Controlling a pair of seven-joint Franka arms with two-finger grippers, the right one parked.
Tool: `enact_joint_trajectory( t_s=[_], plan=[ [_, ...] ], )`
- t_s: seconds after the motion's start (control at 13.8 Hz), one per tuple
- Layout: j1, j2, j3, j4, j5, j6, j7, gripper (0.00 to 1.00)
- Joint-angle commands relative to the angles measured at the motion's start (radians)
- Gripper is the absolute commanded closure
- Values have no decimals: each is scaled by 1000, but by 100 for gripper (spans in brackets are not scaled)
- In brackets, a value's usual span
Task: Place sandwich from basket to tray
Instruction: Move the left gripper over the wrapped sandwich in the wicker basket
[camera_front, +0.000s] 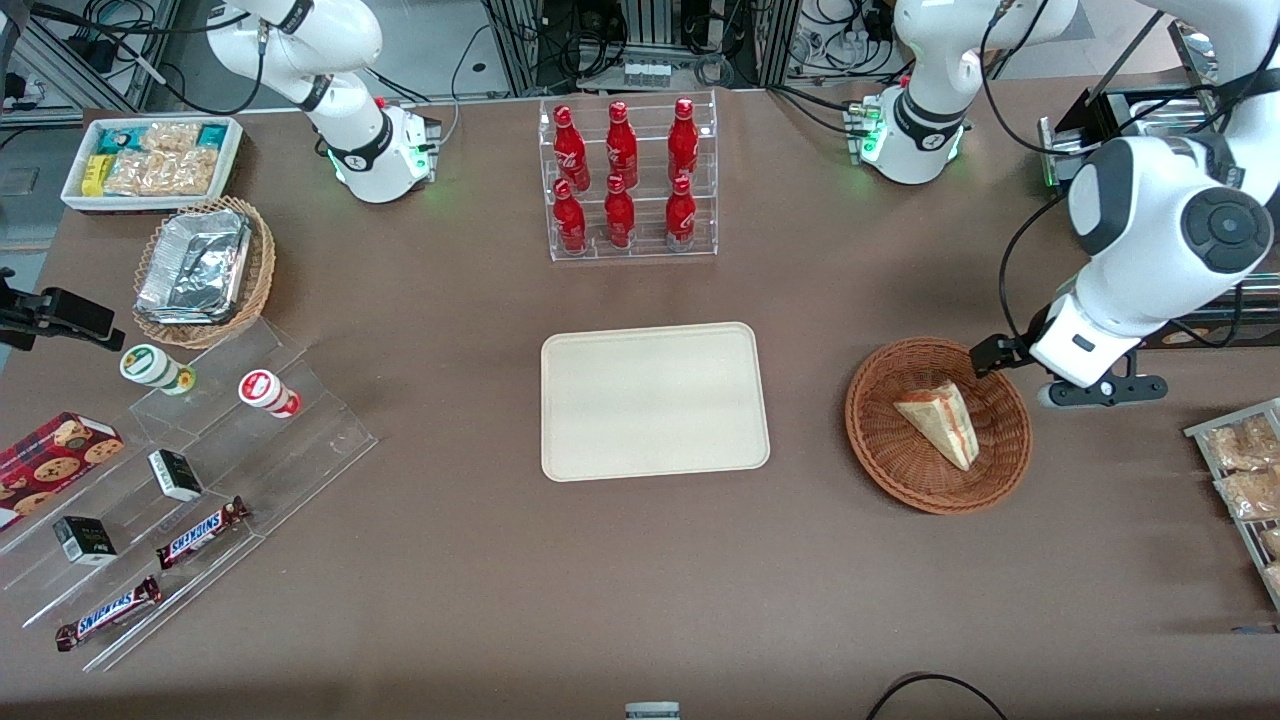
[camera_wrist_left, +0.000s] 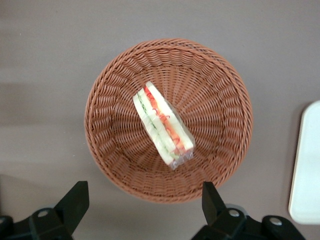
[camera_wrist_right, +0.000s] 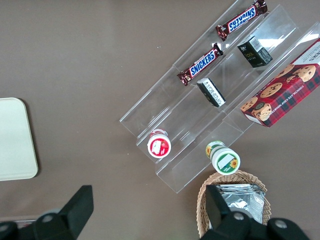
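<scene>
The sandwich (camera_front: 940, 422), a pale bread wedge with red and green filling stripes, lies in the round reddish-brown wicker basket (camera_front: 880, 440). The cream tray (camera_front: 655, 400) lies flat and bare at the table's middle, beside the basket toward the parked arm's end. My left gripper (camera_front: 1085, 385) hovers above the table just outside the basket's rim, toward the working arm's end. In the left wrist view the gripper (camera_wrist_left: 144, 205) is open wide and empty, its fingers (camera_wrist_left: 75, 200) just off the basket's rim (camera_wrist_left: 100, 150), with the sandwich (camera_wrist_left: 162, 125) in the basket's middle and a tray corner (camera_wrist_left: 306, 165) showing.
A clear rack of red bottles (camera_front: 628, 180) stands farther from the front camera than the tray. Snack packets (camera_front: 1245, 480) lie at the working arm's end. A tan basket with a foil container (camera_front: 200, 270), a white snack bin (camera_front: 150, 160) and clear steps (camera_front: 200, 500) lie toward the parked arm's end.
</scene>
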Motion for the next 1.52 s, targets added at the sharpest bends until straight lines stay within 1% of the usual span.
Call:
enact_joint_trajectory(
  t_s=[0.0,0.29,0.36,0.44,0.73,1.45],
  plan=[
    [-14,14,7,-30,-2,93,-211,0],
    [-44,77,2,-30,-4,173,-637,0],
    [-62,90,2,-31,-2,188,-717,0],
    [-67,103,2,-31,-4,199,-755,0],
    [-67,126,2,-33,-1,197,-755,0],
    [-65,230,4,-31,-1,205,-759,0]
  ],
)
